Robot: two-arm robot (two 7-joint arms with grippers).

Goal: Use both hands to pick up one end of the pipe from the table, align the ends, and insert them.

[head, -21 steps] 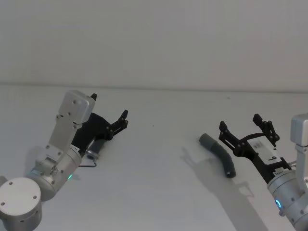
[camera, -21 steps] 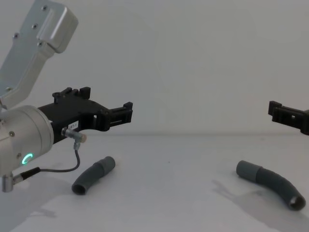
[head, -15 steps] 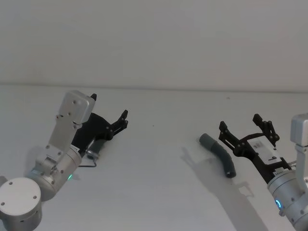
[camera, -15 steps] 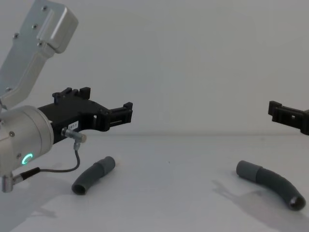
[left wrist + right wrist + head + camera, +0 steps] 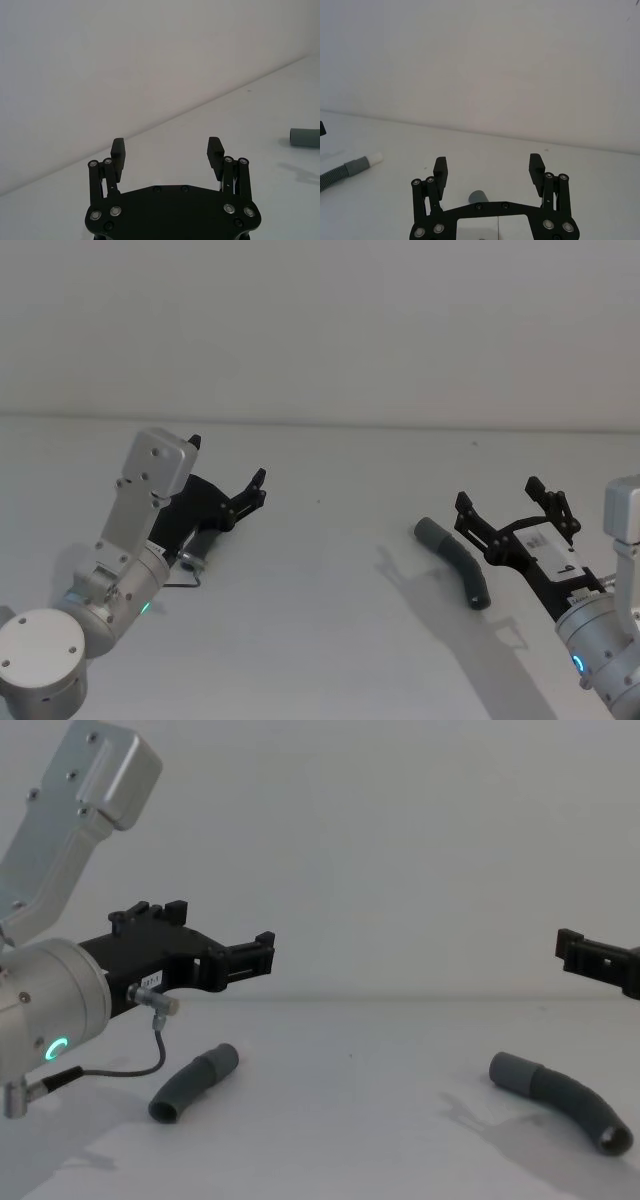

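Two curved dark grey ribbed pieces of the pipe lie apart on the white table (image 5: 330,640). The left piece (image 5: 201,544) (image 5: 194,1082) rests below my left gripper (image 5: 228,460) (image 5: 166,147), which hovers above it, open and holding nothing. The right piece (image 5: 456,559) (image 5: 560,1097) lies just left of and under my right gripper (image 5: 497,492) (image 5: 488,164), also open and clear of it. In the right wrist view the left piece (image 5: 345,170) shows its end with a white tip (image 5: 375,157), and the right piece's grey cuff (image 5: 479,195) sits beneath the fingers.
A thin grey cable (image 5: 140,1065) loops from the left arm's wrist down near the left piece. The white wall (image 5: 320,330) rises behind the table. Bare table lies between the two pieces.
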